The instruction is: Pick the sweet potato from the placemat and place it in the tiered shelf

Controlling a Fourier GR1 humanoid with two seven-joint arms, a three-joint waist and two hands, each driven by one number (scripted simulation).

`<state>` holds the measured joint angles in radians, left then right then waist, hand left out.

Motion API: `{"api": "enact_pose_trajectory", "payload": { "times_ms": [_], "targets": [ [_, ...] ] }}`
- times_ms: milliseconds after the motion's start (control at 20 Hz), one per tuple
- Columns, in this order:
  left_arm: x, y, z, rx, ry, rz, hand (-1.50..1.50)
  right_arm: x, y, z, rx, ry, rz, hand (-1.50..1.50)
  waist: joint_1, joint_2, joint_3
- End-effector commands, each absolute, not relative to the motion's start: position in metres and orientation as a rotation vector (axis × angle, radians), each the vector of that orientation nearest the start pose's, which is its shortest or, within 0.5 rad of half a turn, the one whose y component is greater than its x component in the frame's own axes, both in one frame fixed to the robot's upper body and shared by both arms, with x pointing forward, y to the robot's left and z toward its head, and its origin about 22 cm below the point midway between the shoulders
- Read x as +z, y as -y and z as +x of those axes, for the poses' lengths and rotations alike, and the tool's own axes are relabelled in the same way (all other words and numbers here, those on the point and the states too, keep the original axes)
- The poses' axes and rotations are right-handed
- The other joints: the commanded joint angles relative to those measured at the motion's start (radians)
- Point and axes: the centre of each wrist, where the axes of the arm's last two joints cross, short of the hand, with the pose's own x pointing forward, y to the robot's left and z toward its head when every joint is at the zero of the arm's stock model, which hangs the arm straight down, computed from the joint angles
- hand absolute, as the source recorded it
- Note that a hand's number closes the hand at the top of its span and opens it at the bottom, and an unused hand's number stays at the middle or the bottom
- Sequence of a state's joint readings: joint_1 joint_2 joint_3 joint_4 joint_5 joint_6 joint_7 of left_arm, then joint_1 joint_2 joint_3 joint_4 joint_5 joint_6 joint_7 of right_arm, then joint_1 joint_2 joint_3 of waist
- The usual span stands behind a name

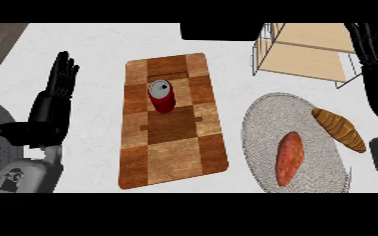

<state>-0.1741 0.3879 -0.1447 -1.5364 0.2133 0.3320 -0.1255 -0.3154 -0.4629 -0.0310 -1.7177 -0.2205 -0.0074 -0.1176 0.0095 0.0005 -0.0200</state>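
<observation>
A: Where is the sweet potato (289, 158)?

B: At the lower right of the frame, lying lengthwise on the round grey placemat (260, 130). A browner, croissant-like pastry (339, 129) lies just beside it, toward the right edge, apart from it.

A: How will it handle?

B: I judge it stiff and fairly solid, not fragile, with a dull skin that shouldn't slip much. It tapers at both ends, so the thick middle is the place to close round it, across its width.

A: And the hands?

B: The left hand (57, 87) rests at the left of the frame, fingers straight and spread upward, holding nothing. The right hand (365, 45) shows only as dark shapes along the right edge; I cannot tell how it is set.

A: The surroundings?

B: A pale counter (96, 40). The tiered shelf (306, 50), wire-framed with light wooden boards, stands at the upper right, near the placemat. A wooden board (171, 125) with an upright red can (162, 96) occupies the centre, well clear of that route.
</observation>
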Motion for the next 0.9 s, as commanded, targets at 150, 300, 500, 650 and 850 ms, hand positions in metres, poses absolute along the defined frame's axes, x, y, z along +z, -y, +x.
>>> {"api": "enact_pose_trajectory", "payload": {
  "times_ms": [150, 300, 500, 650, 850],
  "targets": [
    [-0.009, -0.302, 0.248, 0.098, 1.403, 0.292, 0.00, 0.104, 0.359, 0.245, -0.027, 1.852, -0.490, 1.50, -0.113, -0.002, 0.020],
    [-0.029, -0.308, 0.226, 0.153, 1.271, 0.275, 0.00, 0.058, 0.428, 0.196, 0.042, 1.322, -0.834, 1.50, -0.178, 0.054, 0.002],
    [-0.043, -0.304, 0.216, 0.141, 1.119, 0.178, 0.00, 0.014, 0.418, 0.143, -0.364, 1.170, -0.738, -1.50, -0.114, -0.006, 0.018],
    [-0.031, -0.299, 0.237, 0.116, 1.106, 0.144, 0.00, 0.028, 0.398, 0.104, -0.331, 1.249, -0.730, -1.50, -0.080, -0.007, 0.018],
    [-0.023, -0.305, 0.229, 0.083, 1.115, 0.099, 0.00, 0.062, 0.396, 0.075, -0.190, 1.306, -0.607, -1.50, -0.046, -0.008, 0.019]
  ]
}}
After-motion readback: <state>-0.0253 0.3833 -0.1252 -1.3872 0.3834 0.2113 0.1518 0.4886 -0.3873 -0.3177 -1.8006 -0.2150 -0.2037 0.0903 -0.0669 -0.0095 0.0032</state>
